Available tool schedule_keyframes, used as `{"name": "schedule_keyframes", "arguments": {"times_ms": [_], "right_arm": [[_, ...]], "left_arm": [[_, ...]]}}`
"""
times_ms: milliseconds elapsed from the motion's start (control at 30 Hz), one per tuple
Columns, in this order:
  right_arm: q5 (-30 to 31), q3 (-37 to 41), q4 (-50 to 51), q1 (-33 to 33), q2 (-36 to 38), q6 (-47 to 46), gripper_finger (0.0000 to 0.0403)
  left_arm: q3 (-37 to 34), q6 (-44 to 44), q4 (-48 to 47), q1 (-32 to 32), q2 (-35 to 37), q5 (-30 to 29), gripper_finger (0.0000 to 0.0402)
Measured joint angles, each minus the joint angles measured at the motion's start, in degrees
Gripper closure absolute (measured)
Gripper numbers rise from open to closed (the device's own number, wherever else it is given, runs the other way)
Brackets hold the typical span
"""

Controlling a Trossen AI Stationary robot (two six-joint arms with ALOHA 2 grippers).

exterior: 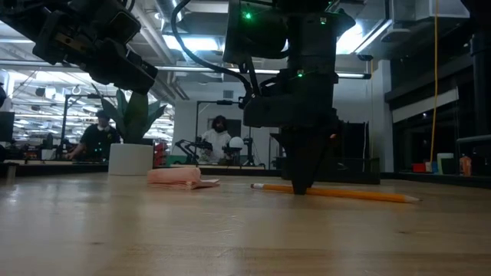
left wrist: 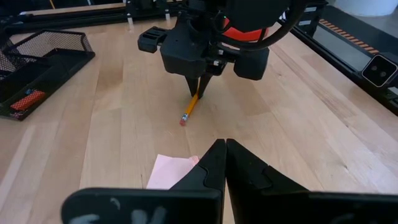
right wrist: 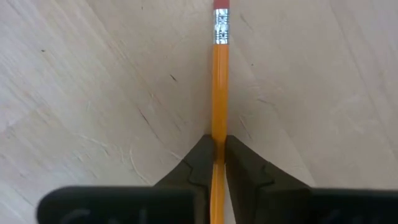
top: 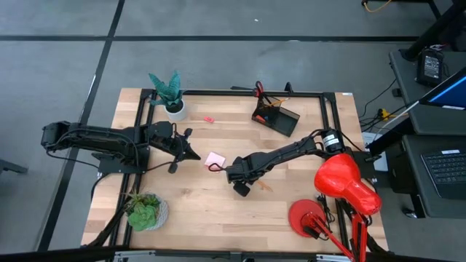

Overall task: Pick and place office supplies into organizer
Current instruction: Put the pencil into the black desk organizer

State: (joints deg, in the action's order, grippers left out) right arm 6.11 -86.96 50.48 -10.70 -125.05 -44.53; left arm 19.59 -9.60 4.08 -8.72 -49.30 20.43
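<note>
One slim orange wooden pencil (right wrist: 219,93) lay pinched between the right end effector (right wrist: 219,155) fingers, its long axis running straight ahead, the black mesh organizer (top: 276,116) well apart beyond; left end effector (left wrist: 225,163) closed, empty.

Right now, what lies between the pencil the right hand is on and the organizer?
Bare tabletop only. In the high view, nothing sits between the pencil, pinched by the right hand, and the organizer; the pink sticky-note pad lies off to the side.

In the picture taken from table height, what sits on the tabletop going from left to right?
White plant pot → pink sticky-note pad → right gripper, its fingers shut on the pencil, which runs on to the right.
</note>
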Motion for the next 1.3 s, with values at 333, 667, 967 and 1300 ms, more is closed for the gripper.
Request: {"name": "schedule_keyframes", "arguments": {"times_ms": [333, 667, 967, 1300], "right_arm": [[0.1, 0.0, 0.2, 0.0, 0.5, 0.0, 0.0366], [2.6, 0.5, 0.1, 0.0, 3.5, 0.0, 0.0366], [4.0, 0.4, 0.5, 0.0, 4.0, 0.9, 0.0366], [7.3, 0.3, 0.3, 0.0, 8.9, 3.6, 0.0366]], "left_arm": [[0.0, -0.1, 0.0, 0.0, 0.0, 0.0, 0.0396], [0.0, -0.1, 0.0, 0.0, 0.0, 0.0, 0.0396], [0.0, -0.1, 0.2, 0.0, 0.0, 0.0, 0.0396], [0.0, -0.1, 0.4, 0.0, 0.0, 0.0, 0.0396]]}}
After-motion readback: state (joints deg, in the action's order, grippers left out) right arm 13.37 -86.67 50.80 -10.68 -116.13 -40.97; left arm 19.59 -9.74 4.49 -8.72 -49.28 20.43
